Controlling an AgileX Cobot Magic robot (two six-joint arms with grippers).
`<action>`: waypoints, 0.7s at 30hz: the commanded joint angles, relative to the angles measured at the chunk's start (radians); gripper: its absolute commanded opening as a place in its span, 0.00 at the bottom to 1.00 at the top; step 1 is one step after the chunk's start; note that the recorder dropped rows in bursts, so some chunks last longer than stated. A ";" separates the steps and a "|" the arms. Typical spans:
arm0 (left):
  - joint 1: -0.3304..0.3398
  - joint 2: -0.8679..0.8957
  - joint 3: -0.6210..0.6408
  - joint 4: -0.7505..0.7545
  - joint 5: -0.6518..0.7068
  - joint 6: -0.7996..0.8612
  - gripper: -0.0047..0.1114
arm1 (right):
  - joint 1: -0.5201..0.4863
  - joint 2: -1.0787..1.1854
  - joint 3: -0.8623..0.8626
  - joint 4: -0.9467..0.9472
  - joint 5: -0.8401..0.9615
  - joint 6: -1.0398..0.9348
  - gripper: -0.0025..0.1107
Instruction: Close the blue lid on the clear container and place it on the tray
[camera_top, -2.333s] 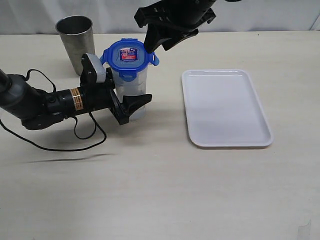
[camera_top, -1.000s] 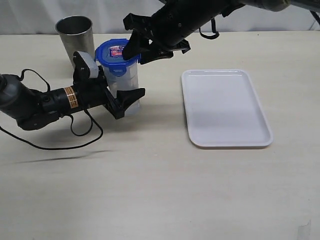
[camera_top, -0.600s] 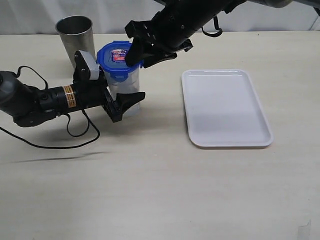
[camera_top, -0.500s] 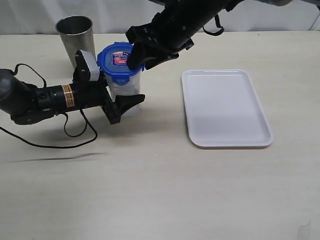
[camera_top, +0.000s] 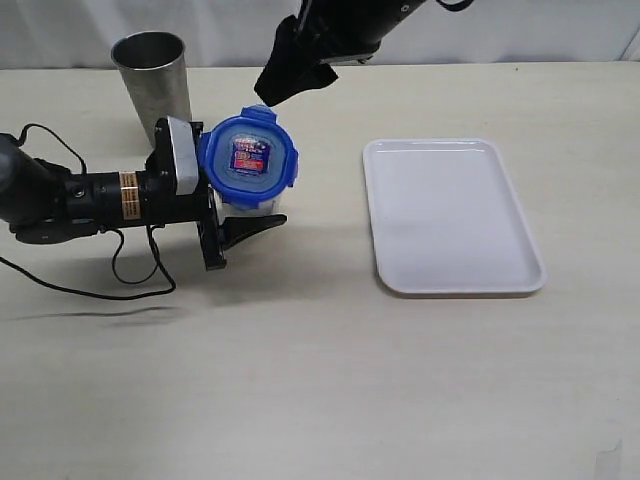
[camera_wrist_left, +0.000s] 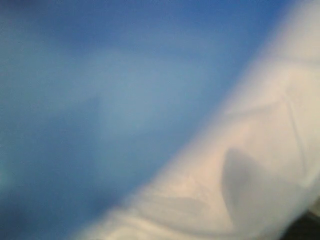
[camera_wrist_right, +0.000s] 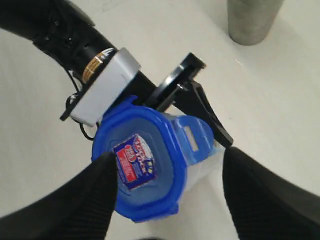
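my left claw (camera_top: 237, 212) grips the container (camera_top: 268, 203), which is tilted with the lid (camera_top: 250, 155) on top. my right claw (camera_top: 290, 78) hangs spread open above it, holding nothing. a steel cup (camera_top: 152, 75) stands just behind. the tray (camera_top: 455, 215) lies well apart to the right.

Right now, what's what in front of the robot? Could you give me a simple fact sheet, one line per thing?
left gripper: shut round the body of the clear container
clear container: tilted, its top turned toward the exterior camera
blue lid: sits on the container's mouth; whether every flap is snapped cannot be told
right gripper: open, hangs above the lid, holding nothing
tray: white, lying flat, apart from the container, on the right arm's side
metal cup: upright, beyond the left arm
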 joint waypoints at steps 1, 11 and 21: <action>0.000 -0.011 -0.005 0.016 -0.014 0.018 0.04 | 0.089 -0.012 0.003 -0.086 0.001 -0.096 0.55; -0.001 -0.011 -0.005 0.035 -0.014 0.016 0.04 | 0.226 0.045 0.001 -0.507 -0.081 0.101 0.54; -0.001 -0.011 -0.005 0.035 -0.014 0.016 0.04 | 0.226 0.087 0.001 -0.482 -0.079 0.087 0.48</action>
